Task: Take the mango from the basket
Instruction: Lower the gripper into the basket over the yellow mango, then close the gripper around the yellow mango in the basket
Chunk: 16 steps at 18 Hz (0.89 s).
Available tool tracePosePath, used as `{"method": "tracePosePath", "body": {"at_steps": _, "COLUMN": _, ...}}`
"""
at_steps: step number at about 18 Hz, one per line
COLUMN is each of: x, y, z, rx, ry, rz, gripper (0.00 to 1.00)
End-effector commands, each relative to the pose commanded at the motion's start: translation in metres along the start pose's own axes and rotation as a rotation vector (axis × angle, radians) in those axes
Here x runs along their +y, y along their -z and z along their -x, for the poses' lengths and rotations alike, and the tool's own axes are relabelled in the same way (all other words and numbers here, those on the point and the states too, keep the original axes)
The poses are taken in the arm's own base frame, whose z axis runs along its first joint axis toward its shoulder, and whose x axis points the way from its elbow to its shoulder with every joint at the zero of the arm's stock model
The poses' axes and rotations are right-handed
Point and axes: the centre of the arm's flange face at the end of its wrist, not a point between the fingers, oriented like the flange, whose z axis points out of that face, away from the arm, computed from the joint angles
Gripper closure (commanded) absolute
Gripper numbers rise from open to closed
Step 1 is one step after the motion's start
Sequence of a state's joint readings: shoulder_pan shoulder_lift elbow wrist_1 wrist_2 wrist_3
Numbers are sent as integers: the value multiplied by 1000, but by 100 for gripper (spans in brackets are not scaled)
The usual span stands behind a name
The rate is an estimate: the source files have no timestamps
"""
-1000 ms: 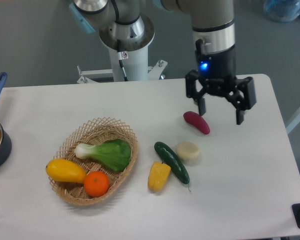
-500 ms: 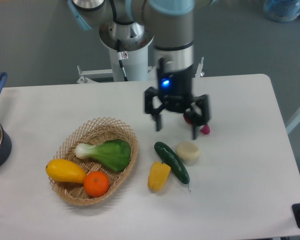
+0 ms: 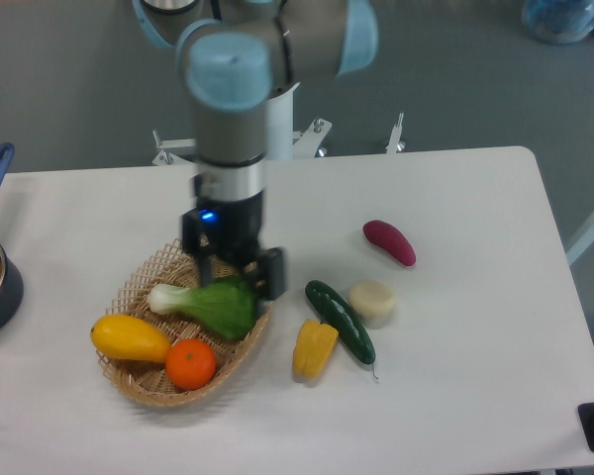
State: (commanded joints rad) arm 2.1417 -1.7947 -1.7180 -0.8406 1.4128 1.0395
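Fixed camera: black two-finger gripper hangs over the back rim of the oval tan wicker basket, jaws spread, nothing in them. It sits above the leafy green bok choy, not lined up on target yet. The glossy yellow oval mango lies in the basket's front-left end, down-left of the gripper, touching the round orange fruit. The grasp is probably best taken from the side away from that.

You have one fixed view, high at the front, looking down across the white rectangular bench toward the arm's grey base.
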Motion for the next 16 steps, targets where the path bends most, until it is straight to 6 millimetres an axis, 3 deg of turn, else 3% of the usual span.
{"method": "tracePosePath", "body": {"at_steps": 6, "x": -37, "y": -39, "z": -44, "rx": 82, "ry": -213, "rz": -2, "gripper": 0}}
{"method": "tracePosePath", "body": {"at_steps": 13, "x": -44, "y": -81, "z": -70, "rx": 165, "ry": -268, "rz": 21, "gripper": 0}}
{"method": "tracePosePath", "body": {"at_steps": 16, "x": -44, "y": -84, "z": -73, "rx": 175, "ry": -254, "rz": 20, "gripper": 0}}
